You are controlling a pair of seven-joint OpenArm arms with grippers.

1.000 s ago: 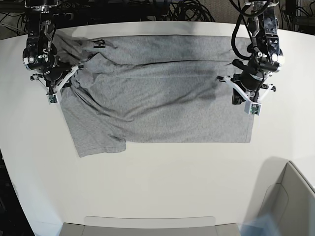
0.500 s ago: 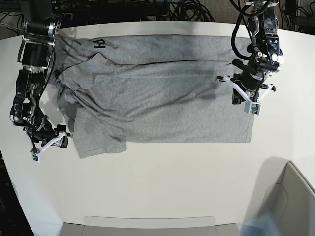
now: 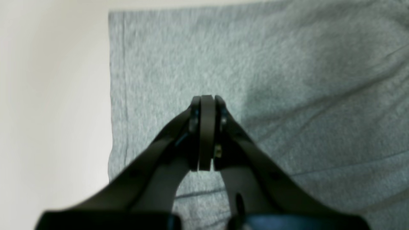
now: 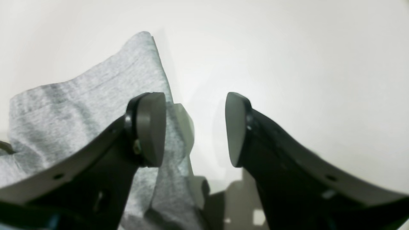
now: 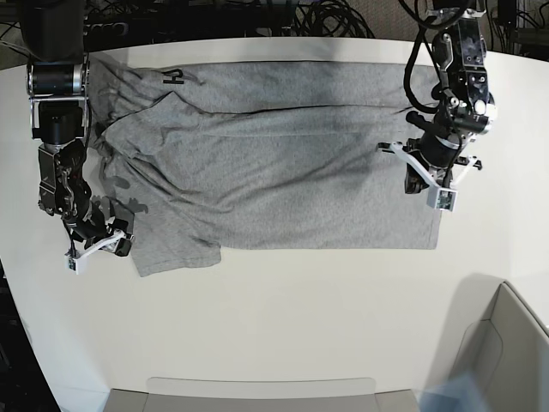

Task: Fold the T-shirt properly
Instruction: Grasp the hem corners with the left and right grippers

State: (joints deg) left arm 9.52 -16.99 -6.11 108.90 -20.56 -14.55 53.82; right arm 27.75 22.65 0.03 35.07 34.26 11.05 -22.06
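The heather-grey T-shirt (image 5: 274, 163) lies spread on the white table (image 5: 283, 318), partly folded, with a bit of black lettering (image 5: 174, 77) showing at its far left. My left gripper (image 5: 433, 165) hovers over the shirt's right hem; in the left wrist view the left gripper (image 3: 206, 134) is shut with nothing between its fingers, above the grey fabric (image 3: 287, 80). My right gripper (image 5: 103, 243) stands open beside the front left sleeve (image 5: 171, 249). In the right wrist view the right gripper (image 4: 195, 131) is over bare table, the sleeve (image 4: 96, 95) just left of it.
A grey bin (image 5: 506, 343) sits at the front right corner. A pale tray edge (image 5: 257, 390) runs along the front. Black cables (image 5: 326, 17) hang behind the table's far edge.
My right gripper let go of the shirt's far left shoulder, opened wide and swung down to the front left sleeve. The left gripper shifted slightly and stayed shut.
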